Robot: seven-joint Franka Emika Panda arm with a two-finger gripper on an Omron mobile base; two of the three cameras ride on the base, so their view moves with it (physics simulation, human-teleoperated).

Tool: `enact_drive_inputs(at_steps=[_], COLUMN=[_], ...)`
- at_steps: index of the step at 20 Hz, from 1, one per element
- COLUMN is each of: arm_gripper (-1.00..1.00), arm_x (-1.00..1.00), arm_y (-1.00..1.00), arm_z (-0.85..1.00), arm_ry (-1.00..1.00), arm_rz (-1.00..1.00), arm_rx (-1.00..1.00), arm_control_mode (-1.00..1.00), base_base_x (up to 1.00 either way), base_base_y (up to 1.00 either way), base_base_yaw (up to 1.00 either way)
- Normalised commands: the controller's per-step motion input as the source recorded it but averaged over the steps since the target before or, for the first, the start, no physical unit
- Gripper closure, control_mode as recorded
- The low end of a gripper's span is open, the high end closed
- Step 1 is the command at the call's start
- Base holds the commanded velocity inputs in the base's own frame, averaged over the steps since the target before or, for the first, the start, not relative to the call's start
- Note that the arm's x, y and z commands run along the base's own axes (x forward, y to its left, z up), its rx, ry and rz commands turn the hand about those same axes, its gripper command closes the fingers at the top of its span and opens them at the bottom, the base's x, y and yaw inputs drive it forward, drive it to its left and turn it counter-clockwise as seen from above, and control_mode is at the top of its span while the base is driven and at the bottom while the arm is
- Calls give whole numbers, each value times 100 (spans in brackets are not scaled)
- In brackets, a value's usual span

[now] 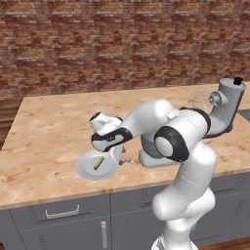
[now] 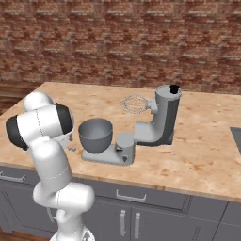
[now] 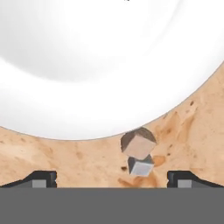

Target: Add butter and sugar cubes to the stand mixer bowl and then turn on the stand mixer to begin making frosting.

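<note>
Butter (image 1: 98, 162) lying on plate (image 1: 86, 170), sugar cubes (image 3: 139, 154) on counter (image 1: 44, 141) beside it, jaws apart

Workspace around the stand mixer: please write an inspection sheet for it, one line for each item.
Surface: wooden counter, grey cabinets beneath.
Job's things: butter lies on the plate; sugar cubes lie on the counter just off the plate's rim; stand mixer bowl sits on the stand mixer base, head tilted back, whisk raised.
Clutter: nothing seen.
Grippers: gripper open, low over the sugar cubes, holding nothing.
Cables: nothing seen.
Surroundings: brick wall behind the counter.
</note>
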Motion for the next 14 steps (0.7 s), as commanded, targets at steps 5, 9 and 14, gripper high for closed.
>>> enact_drive_inputs(at_steps=[5, 9, 14], arm_gripper=[-100, -100, -100], arm_x=[23, 24, 20], arm_y=[0, -1, 0], arm_z=[-26, -15, -19], arm_ry=[0, 0, 0], arm_rz=[1, 0, 0], arm_rx=[0, 0, 0], arm_control_mode=[-100, -100, -100], base_base_x=[0, 0, 0], base_base_y=[0, 0, 0], base_base_yaw=[0, 0, 0])
